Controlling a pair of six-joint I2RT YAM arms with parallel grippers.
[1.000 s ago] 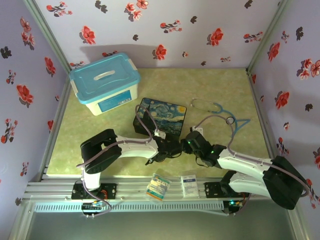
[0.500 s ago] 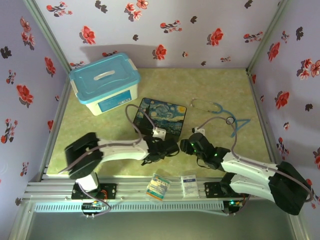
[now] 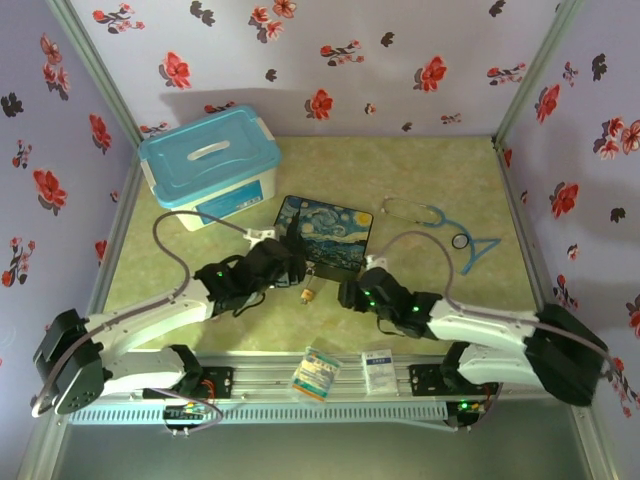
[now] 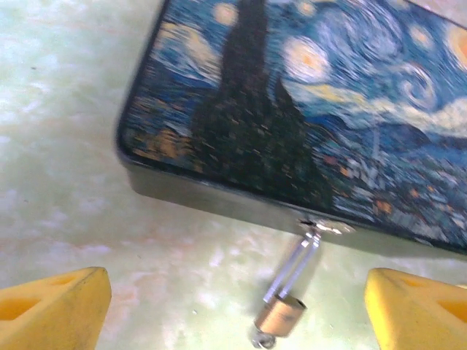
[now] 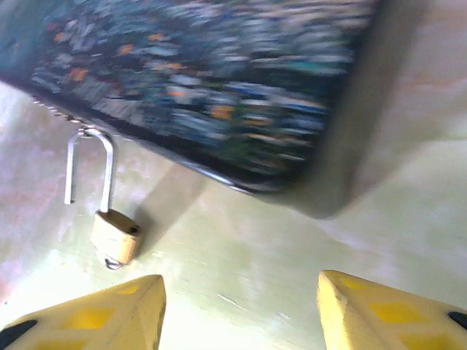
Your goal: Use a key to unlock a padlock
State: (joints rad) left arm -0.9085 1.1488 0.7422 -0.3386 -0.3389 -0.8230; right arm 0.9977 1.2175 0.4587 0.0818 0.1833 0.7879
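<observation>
1. We find the left gripper spread wide. Its two yellow fingertips sit in the bottom corners of the left wrist view, with nothing held between them.
2. The right gripper is parted as well, with one fingertip at the bottom left and one at the bottom right of the right wrist view, and it is also empty.
3. From above, we see both grippers over the table, the right one low and the left one higher, one left of centre and one right of centre. The padlock lies between them and neither touches it.
4. The brass body rests on the table just below the near edge of the painted box.
5. The shackle is hooked through the box's clasp. One leg sits in the body and the other ends free in the air, so the shackle stands open.
6. A small grey metal piece sticks out of the body's lower end. It looks to us like the key, but it is too small to say more.
7. The box sits flat at the centre of the overhead view.
8. Farther out we note a blue-lidded container at the upper left and a stethoscope to the right of the box. Two small packets lie on the rail at the bottom.
</observation>
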